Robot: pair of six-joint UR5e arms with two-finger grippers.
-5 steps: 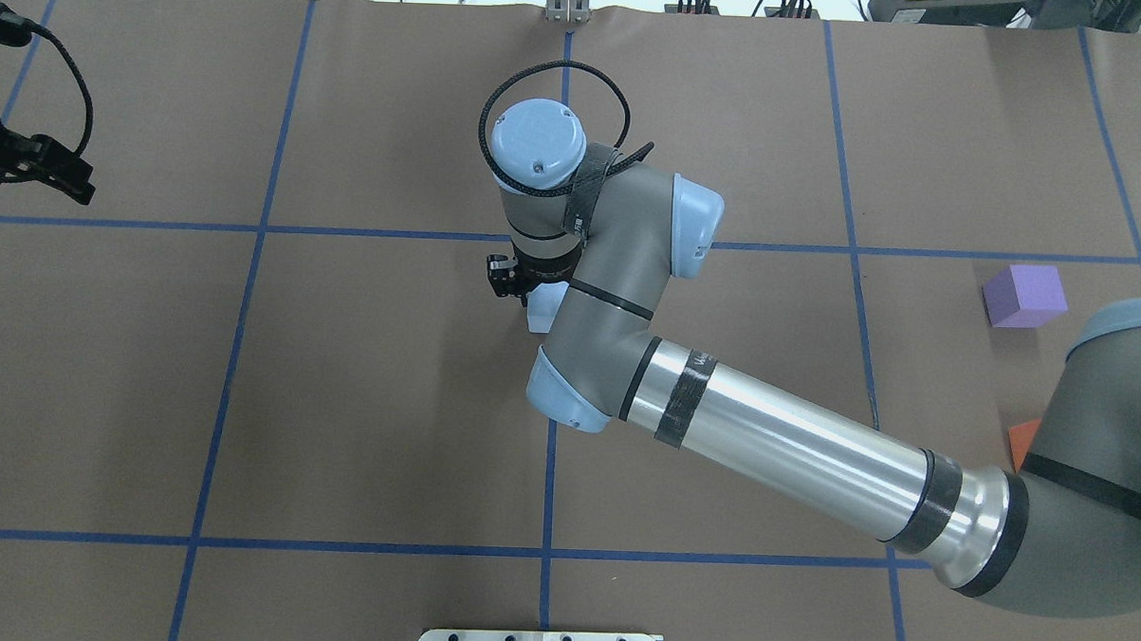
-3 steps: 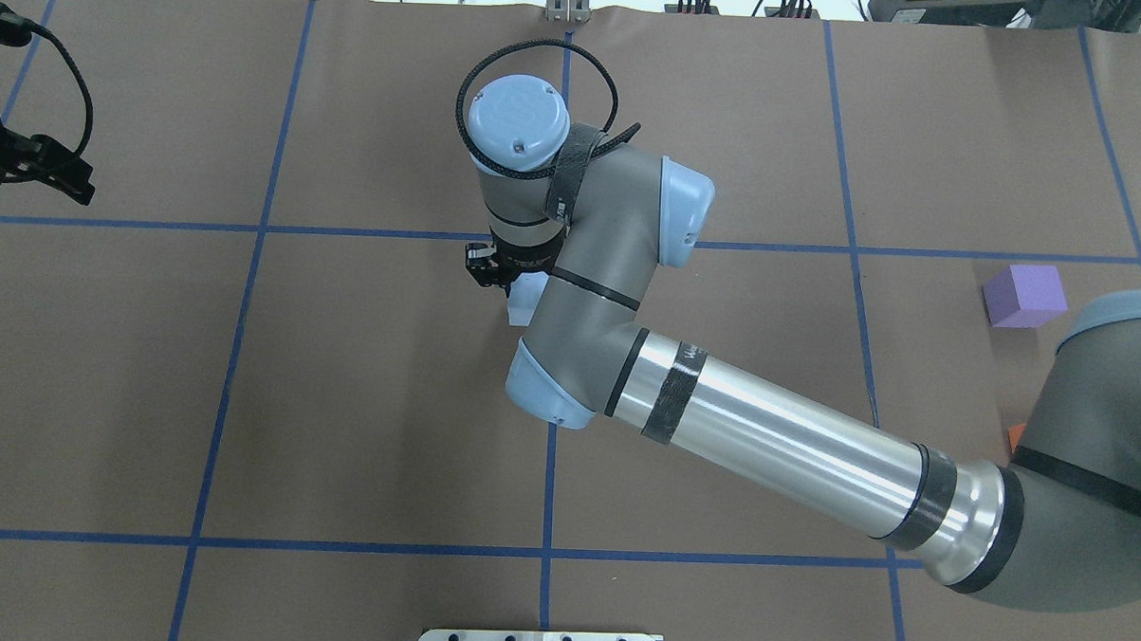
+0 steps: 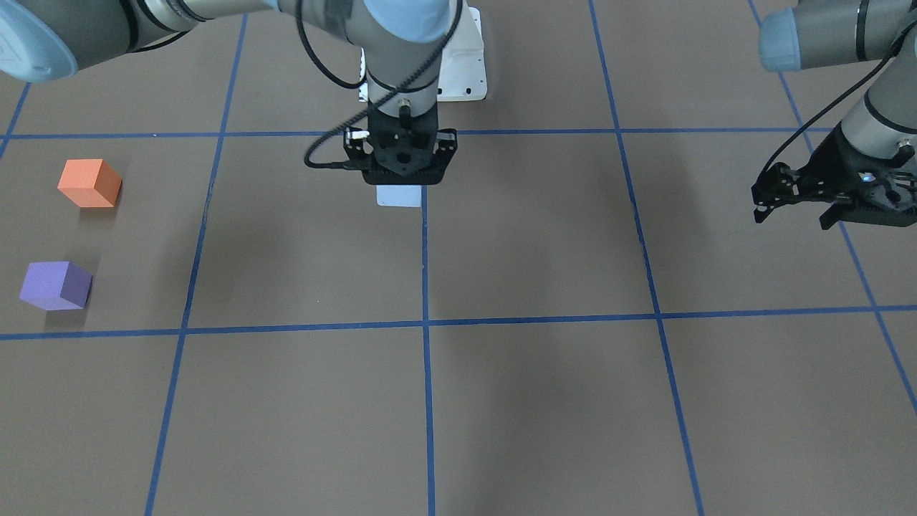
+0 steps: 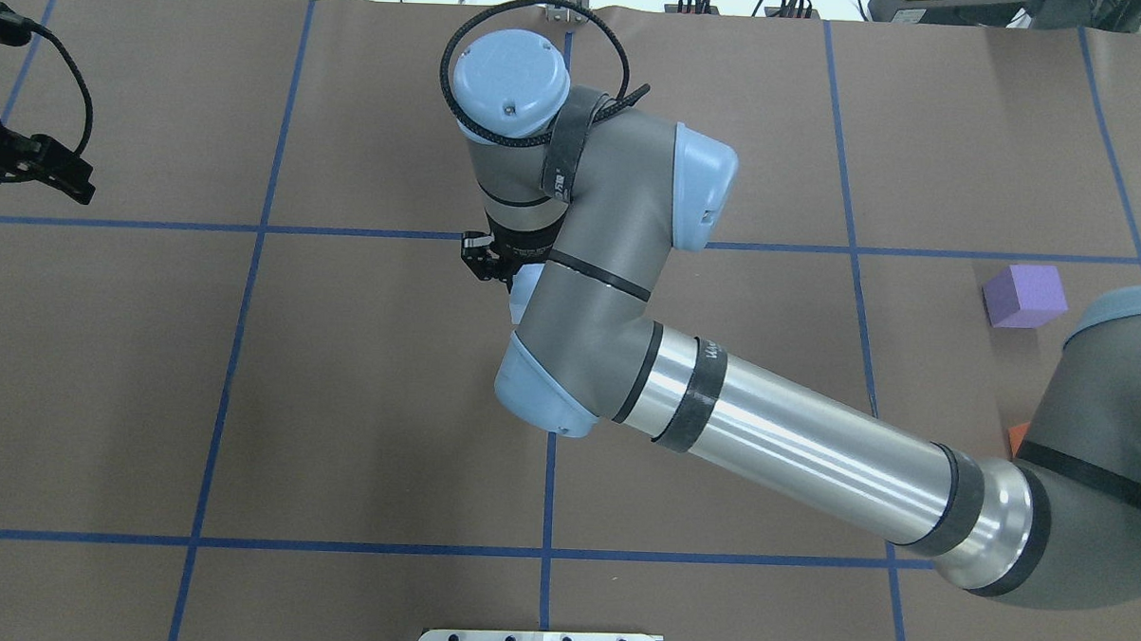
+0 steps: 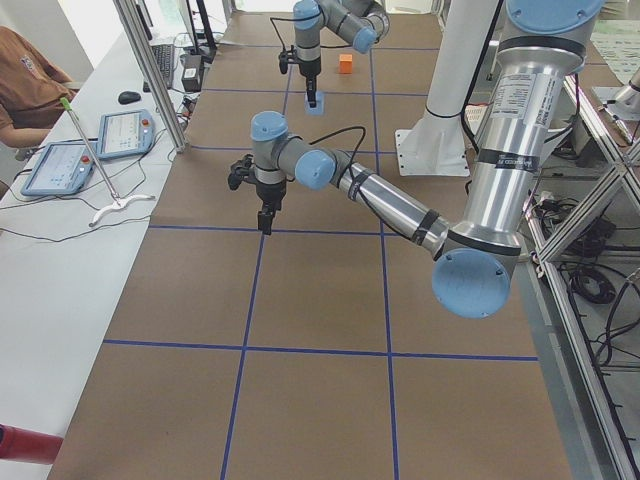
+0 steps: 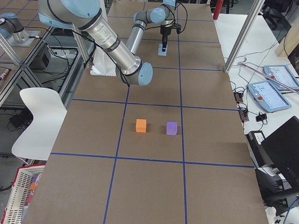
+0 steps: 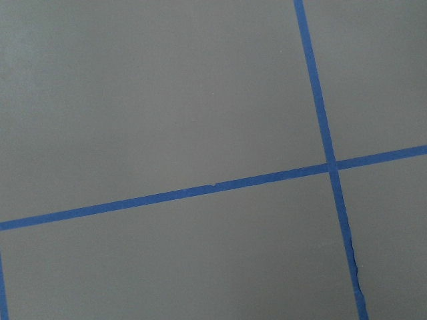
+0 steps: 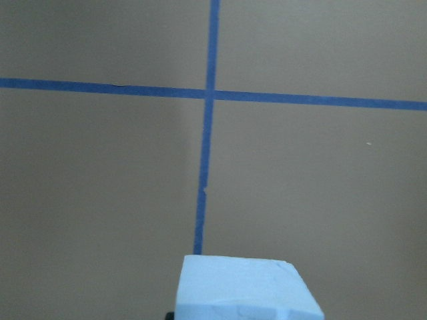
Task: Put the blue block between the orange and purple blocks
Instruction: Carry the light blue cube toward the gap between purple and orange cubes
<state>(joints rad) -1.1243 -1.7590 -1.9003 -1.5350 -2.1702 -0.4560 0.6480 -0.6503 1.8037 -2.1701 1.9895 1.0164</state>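
Note:
My right gripper is shut on the pale blue block near the table's middle and holds it well above the surface. The block shows at the bottom of the right wrist view and peeks out beside the wrist in the overhead view. The orange block and the purple block sit apart on the robot's right side. In the overhead view the purple block is in full sight and the orange block is mostly hidden by the right arm. My left gripper hangs open and empty at the far left.
Blue tape lines divide the brown table into squares. A white mounting plate sits at the robot's base. The left wrist view shows only bare table and tape. Operator desks with tablets stand beyond the table's far edge.
My right arm has risen, carrying the blue block with it. The left arm has not moved.

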